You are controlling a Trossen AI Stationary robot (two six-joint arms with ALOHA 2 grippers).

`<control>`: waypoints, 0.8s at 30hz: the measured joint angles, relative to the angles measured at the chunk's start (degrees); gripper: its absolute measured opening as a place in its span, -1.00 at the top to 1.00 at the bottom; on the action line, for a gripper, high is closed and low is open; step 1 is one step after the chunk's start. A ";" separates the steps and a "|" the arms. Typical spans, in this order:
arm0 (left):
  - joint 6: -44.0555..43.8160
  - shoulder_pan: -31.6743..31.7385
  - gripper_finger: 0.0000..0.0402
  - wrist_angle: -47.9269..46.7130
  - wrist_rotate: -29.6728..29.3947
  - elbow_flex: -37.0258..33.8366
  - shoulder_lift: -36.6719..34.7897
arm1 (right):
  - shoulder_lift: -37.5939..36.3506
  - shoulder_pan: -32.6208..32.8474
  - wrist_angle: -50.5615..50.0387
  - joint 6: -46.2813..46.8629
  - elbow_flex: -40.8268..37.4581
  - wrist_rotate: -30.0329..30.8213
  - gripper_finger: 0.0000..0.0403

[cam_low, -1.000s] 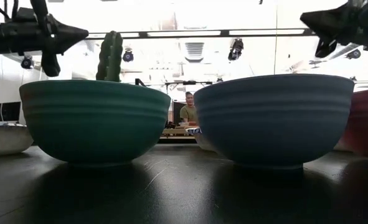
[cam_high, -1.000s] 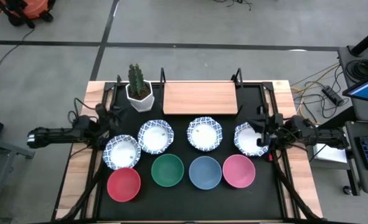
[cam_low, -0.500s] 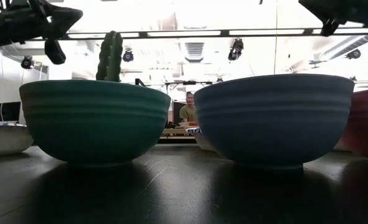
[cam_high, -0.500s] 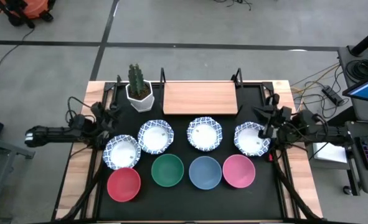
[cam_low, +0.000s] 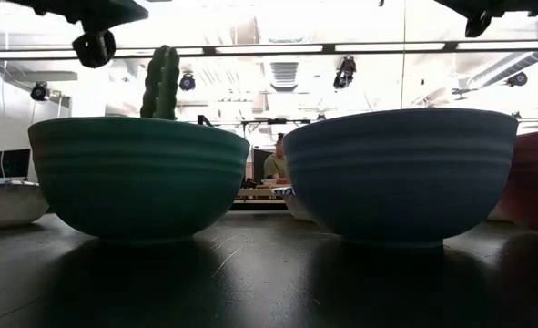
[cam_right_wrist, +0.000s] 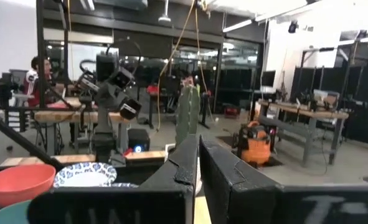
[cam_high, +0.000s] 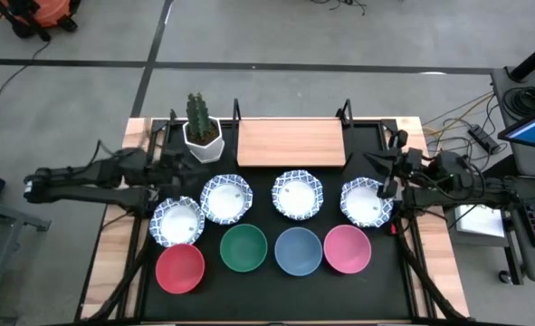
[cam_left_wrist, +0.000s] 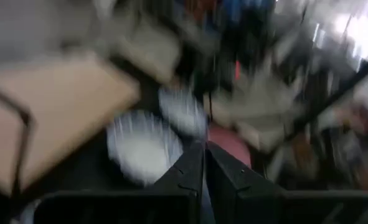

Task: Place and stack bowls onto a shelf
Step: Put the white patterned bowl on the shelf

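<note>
From above all eight bowls (cam_high: 225, 197) sit on the mat in front of the bare shelf (cam_high: 291, 142), left gripper (cam_high: 178, 167) and right gripper (cam_high: 377, 167) each hovering near a patterned one, both wrist views show fingers pinched together gripping nothing, so it's pre-pickup, next they open and drop onto a rim

No legible text, label, brand, number or sign was present in any view. Faint pale marks on the right gripper (cam_right_wrist: 196, 163) housing, seen in the right wrist view, could not be read.
</note>
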 joint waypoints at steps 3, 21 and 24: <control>-2.59 -3.11 1.00 -10.95 5.92 5.96 6.61 | -0.06 0.00 -0.75 0.73 -0.01 0.00 0.95; 1.45 -21.14 0.88 -33.98 3.06 21.36 41.36 | -0.11 0.00 -0.79 -1.37 -1.16 -0.01 0.95; 2.93 -20.10 0.73 -35.52 3.01 21.36 44.80 | -0.11 0.00 -0.79 -2.10 -1.20 -0.01 0.95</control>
